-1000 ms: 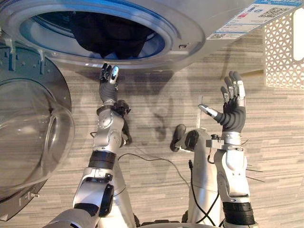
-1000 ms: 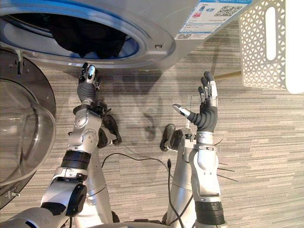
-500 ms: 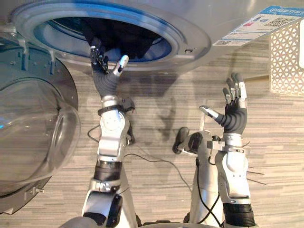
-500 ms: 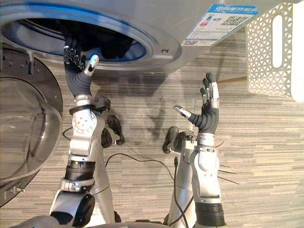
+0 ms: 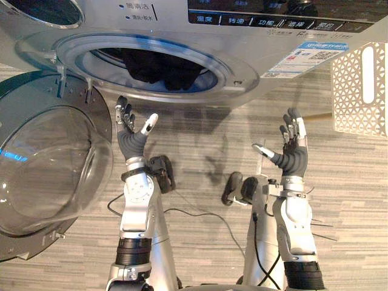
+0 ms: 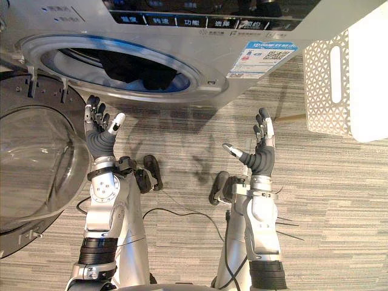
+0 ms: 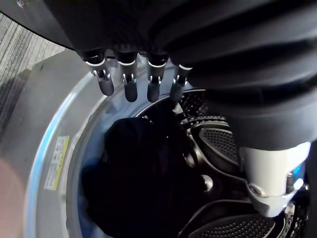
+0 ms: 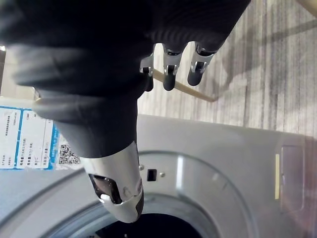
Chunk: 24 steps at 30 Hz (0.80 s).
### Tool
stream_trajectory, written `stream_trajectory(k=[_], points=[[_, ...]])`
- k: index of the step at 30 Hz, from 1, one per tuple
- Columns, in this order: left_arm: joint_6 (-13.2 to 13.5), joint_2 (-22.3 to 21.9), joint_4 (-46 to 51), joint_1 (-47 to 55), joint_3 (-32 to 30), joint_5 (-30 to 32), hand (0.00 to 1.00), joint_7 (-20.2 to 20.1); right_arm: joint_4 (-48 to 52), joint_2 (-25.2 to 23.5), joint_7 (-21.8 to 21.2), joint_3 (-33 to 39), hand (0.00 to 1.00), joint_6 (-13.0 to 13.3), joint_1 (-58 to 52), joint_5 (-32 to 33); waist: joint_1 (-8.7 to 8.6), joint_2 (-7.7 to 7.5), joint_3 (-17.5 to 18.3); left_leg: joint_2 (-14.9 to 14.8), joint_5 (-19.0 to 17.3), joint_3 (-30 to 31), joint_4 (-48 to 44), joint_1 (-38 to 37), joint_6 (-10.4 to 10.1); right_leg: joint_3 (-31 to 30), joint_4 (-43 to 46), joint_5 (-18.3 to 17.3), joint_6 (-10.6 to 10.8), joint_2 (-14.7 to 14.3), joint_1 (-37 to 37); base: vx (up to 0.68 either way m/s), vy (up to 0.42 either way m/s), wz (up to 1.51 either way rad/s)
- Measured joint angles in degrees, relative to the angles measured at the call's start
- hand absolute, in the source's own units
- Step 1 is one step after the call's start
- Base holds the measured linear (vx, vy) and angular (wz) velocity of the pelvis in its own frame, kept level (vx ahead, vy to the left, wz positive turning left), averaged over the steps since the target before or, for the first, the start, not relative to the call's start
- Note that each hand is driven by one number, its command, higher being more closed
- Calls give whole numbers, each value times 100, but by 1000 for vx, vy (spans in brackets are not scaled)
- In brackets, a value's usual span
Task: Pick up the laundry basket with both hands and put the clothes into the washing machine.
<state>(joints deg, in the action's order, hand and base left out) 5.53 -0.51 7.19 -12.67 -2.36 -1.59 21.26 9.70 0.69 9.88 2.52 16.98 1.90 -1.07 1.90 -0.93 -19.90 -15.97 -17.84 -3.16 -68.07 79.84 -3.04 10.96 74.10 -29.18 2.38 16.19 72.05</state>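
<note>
Striped grey floor (image 5: 351,206); dark clothes (image 5: 160,66) inside round-mouthed steel washer (image 5: 242,54); left hand (image 5: 130,143), right hand (image 5: 292,159) splayed empty; lattice basket (image 5: 351,97) aside

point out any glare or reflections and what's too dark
Left eye view: pale reflections and a blue streak lie on the open glass door, and blue light rims the drum opening. Left wrist view: the dark clothes in the drum merge into one black mass. Right wrist view: soft sheen on the washer's grey front.
</note>
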Motion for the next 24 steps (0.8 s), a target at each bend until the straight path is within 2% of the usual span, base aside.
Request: stream_trajectory(k=[7, 10, 12, 16, 17, 19, 24], points=[[0, -40, -58, 54, 102, 8, 0, -59, -349, 46, 3, -4, 0, 5, -23, -14, 49, 28, 76, 16, 1, 116, 9, -150, 1, 150, -49, -11, 6, -1, -289, 10, -10, 5], [34, -25, -356, 348, 369, -1, 0, -333, -937, 99, 11, -33, 0, -8, -73, -194, 63, 26, 82, 138, 18, 62, 345, -879, -29, 217, -329, -62, -3, 92, -1021, 39, -51, 26], [185, 50, -633, 684, 489, -13, 0, -537, -1249, 118, 11, -37, 0, -10, -254, -259, 59, 56, 164, 246, 92, 37, 759, -1404, -53, 353, -679, -55, 5, 145, -1589, 71, -80, 40], [345, 176, -1814, 1322, 699, -302, 0, -911, -2185, 355, 0, -82, 0, -107, -625, -299, 67, 79, 480, 455, 460, -36, 1887, -2694, -130, 794, -1716, 134, 62, 185, -3001, 104, -79, 40], [366, 218, -2361, 1413, 703, -335, 0, -1020, -2578, 395, -4, -86, 0, -171, -647, -305, 64, 67, 504, 534, 643, -79, 2407, -3261, -147, 930, -2197, 285, 97, 174, -3567, 116, -81, 30], [374, 250, -2993, 1499, 682, -335, 0, -1137, -3038, 460, -13, -86, 0, -224, -625, -306, 73, 59, 544, 606, 833, -164, 3004, -3856, -149, 1024, -2771, 496, 144, 116, -4122, 108, -53, 14], [371, 351, -4924, 1479, 560, -289, 0, -1376, -4662, 459, -131, -157, 0, -395, -452, -304, 27, 22, 918, 719, 1352, -329, 4507, -5158, -153, 1215, -4427, 1175, 280, -169, -5357, 104, 12, -4]])
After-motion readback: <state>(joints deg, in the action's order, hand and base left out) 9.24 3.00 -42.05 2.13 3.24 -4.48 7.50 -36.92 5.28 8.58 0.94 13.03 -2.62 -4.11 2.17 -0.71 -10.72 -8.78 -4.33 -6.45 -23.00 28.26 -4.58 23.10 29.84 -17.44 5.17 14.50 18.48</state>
